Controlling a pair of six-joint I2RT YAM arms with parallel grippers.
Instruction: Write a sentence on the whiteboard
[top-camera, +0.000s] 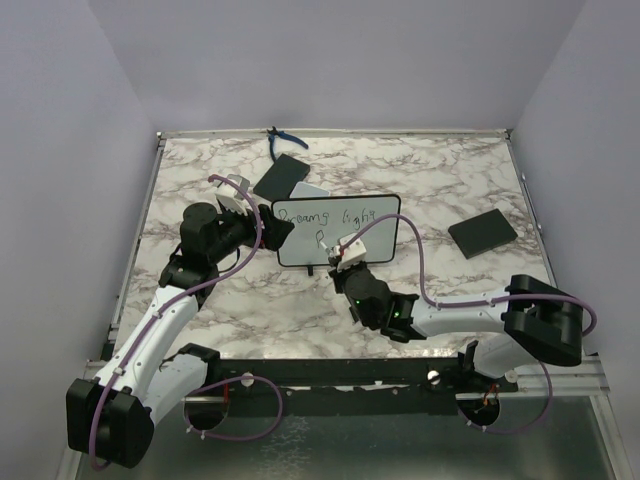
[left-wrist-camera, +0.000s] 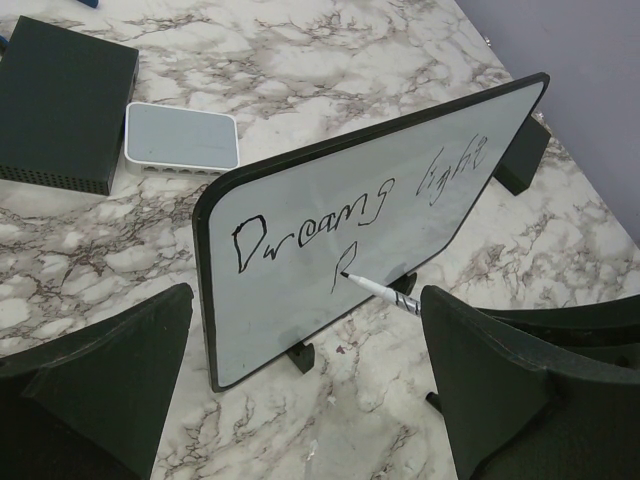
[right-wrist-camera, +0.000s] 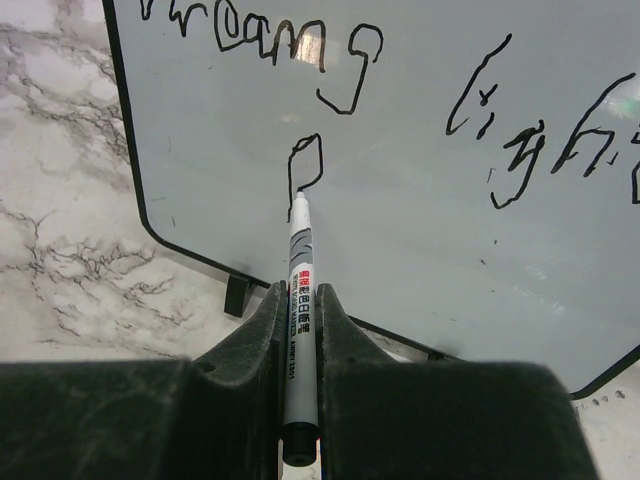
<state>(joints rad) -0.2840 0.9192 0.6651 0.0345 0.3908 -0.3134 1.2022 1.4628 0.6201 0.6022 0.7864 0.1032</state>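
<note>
I am looking down on the white, grey-veined marble tabletop (top-camera: 430, 180), which is carrying everything here. The whiteboard (top-camera: 330, 222), a small white rectangle in a thin black rounded frame, is standing upright on two little black feet near the middle, its face turned towards the arms.

My left hand (top-camera: 258, 218) is hovering just beside the board's left end with its fingers spread wide and gripping nothing. My right hand (right-wrist-camera: 298, 300) is sitting low in front of the board, pinched tight around a slim white marker pen (right-wrist-camera: 299, 245) with a dark tip. The pen is running straight out between the fingers.

Two flat black rectangular slabs are lying on the tabletop, one (top-camera: 282, 177) behind the board's left end and one (top-camera: 482, 232) well off to its right. A small grey-white pad (left-wrist-camera: 182, 137) is lying just beside the left slab.

The sentence (left-wrist-camera: 300, 235) is showing in thin dark handwriting as "Dreams light" on the top line and a lone "P" beneath, with the pen tip pressing on the board at that letter's foot.
</note>
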